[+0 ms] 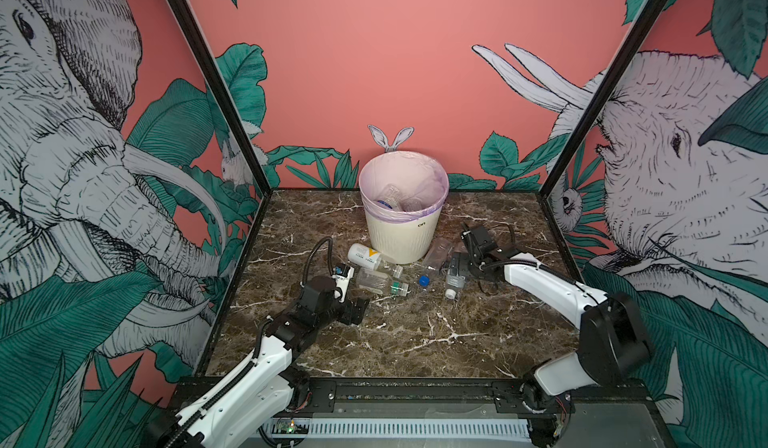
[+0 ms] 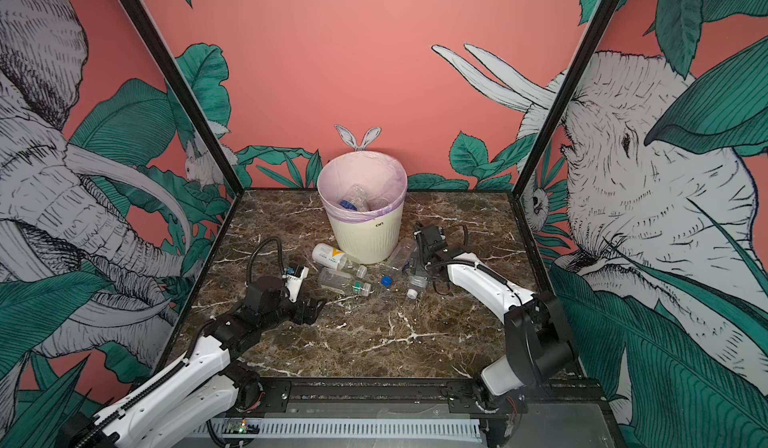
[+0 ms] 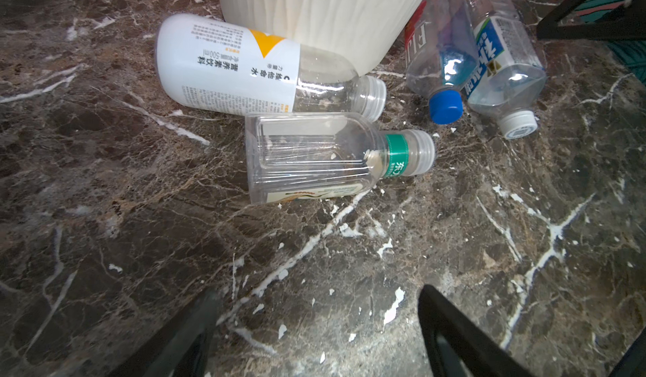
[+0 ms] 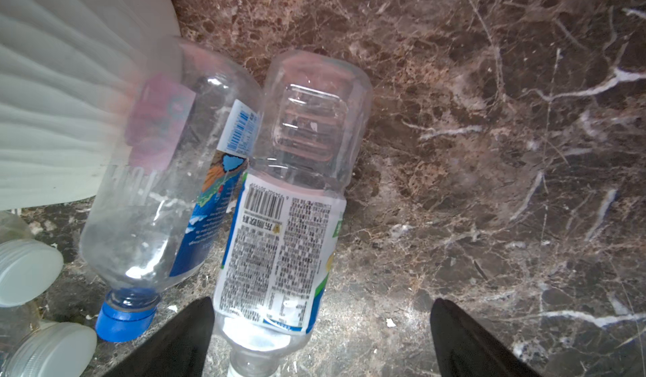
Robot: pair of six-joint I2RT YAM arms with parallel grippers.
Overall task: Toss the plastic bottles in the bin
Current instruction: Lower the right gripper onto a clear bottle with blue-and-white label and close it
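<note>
The cream ribbed bin stands at the back middle with some plastic bottles inside its lilac bag. Four more lie at its foot. A white-and-yellow labelled one and a clear green-banded one are on the left. A blue-capped one and a white-and-blue labelled one are on the right. My left gripper is open over bare marble, short of the green-banded bottle. My right gripper is open, with the labelled bottle's neck end beside one finger.
Black frame posts and printed walls close in both sides and the back. A black rail runs along the front edge. Dark marble spreads in front of the bottles, between the two arms.
</note>
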